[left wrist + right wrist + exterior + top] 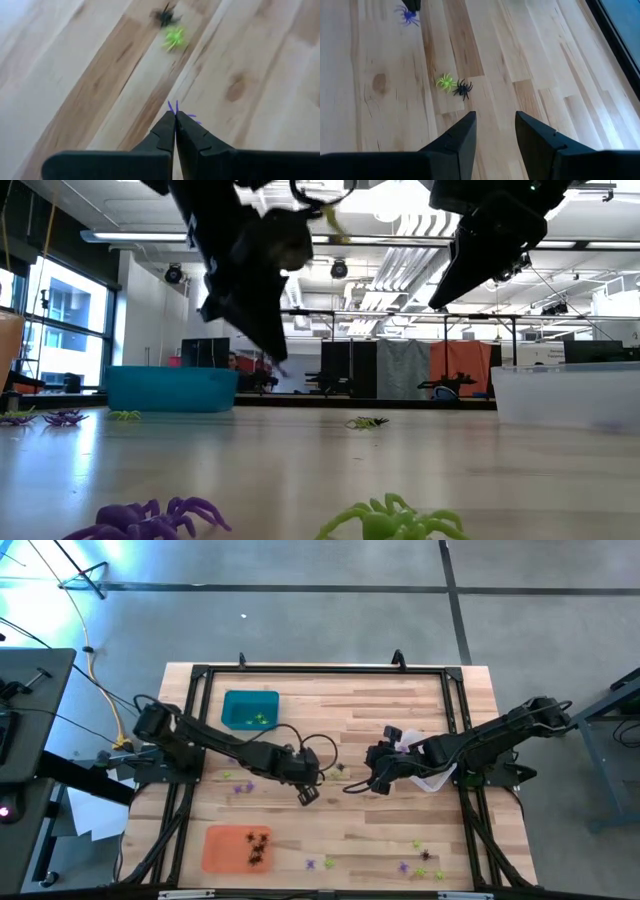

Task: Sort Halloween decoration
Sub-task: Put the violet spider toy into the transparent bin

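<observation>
I see my left claw (175,120) at mid-counter, clenched on a tiny purple plastic spider (176,109) whose legs poke out past the fingertips. Just beyond it a yellow-green plastic spider (173,38) and a black plastic spider (165,17) lie side by side on the pale wooden counter (65,75). My right claw (495,125) hovers nearby, released, with nothing between its fingers.
</observation>
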`<move>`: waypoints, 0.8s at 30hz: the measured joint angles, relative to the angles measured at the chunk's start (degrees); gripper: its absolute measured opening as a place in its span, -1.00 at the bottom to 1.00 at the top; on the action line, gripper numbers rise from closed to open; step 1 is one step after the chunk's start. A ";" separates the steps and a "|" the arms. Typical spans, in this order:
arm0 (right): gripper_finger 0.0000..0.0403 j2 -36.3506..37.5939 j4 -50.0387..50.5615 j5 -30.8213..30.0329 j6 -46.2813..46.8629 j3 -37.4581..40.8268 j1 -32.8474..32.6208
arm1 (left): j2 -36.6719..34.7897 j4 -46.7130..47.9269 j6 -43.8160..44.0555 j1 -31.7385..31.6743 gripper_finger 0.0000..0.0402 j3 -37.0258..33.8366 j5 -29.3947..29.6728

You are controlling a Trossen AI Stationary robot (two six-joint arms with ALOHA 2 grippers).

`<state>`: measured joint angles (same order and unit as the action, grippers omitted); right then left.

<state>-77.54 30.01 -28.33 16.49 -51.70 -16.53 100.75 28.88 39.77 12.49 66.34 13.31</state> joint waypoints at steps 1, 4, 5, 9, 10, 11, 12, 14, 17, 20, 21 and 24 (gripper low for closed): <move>-0.35 0.00 -0.06 0.01 -0.01 0.02 -0.01 | -0.74 0.07 0.00 0.13 -1.00 0.01 0.06; -0.35 0.00 -0.41 0.03 -0.02 0.02 -0.02 | -2.82 -0.16 -0.16 0.75 -1.00 0.01 0.57; -0.35 0.00 -0.64 0.03 0.00 0.02 -0.02 | -3.56 -0.15 -0.46 0.96 -1.00 0.03 0.75; -0.35 0.00 -1.07 0.03 0.05 0.02 0.00 | -5.78 -0.75 -0.63 1.95 -1.00 0.05 2.49; -0.35 0.00 -1.53 0.03 0.11 0.02 -0.01 | -6.25 -0.90 -0.82 2.20 -1.00 0.05 3.20; -0.35 0.00 -2.13 0.03 0.10 0.02 0.00 | -6.69 -1.51 -0.99 2.42 -1.00 0.05 3.80; -0.35 0.00 -3.12 0.01 0.00 0.02 0.00 | -7.14 -1.95 -1.05 2.63 -1.00 0.05 4.25; -0.35 0.00 -5.10 0.03 0.02 0.02 0.04 | -7.86 -2.54 -1.35 3.03 -1.00 0.05 5.53; -0.35 0.00 -6.85 1.11 0.01 0.02 0.04 | -8.88 -2.78 -2.96 3.34 -1.00 0.05 7.53; -0.35 0.00 -8.73 0.89 1.74 0.02 0.04 | -9.67 -3.58 -4.64 3.39 -1.00 0.14 10.09; -0.35 0.02 -9.10 0.84 3.00 0.02 0.04 | -9.76 -3.86 -5.37 3.39 -1.00 0.14 10.97; -0.35 0.00 -8.98 2.26 6.98 0.02 0.04 | -9.72 -5.23 -7.65 3.25 -1.00 0.14 12.82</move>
<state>-77.54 21.03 -26.07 23.47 -51.68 -16.49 91.02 23.65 32.12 15.75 66.48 26.13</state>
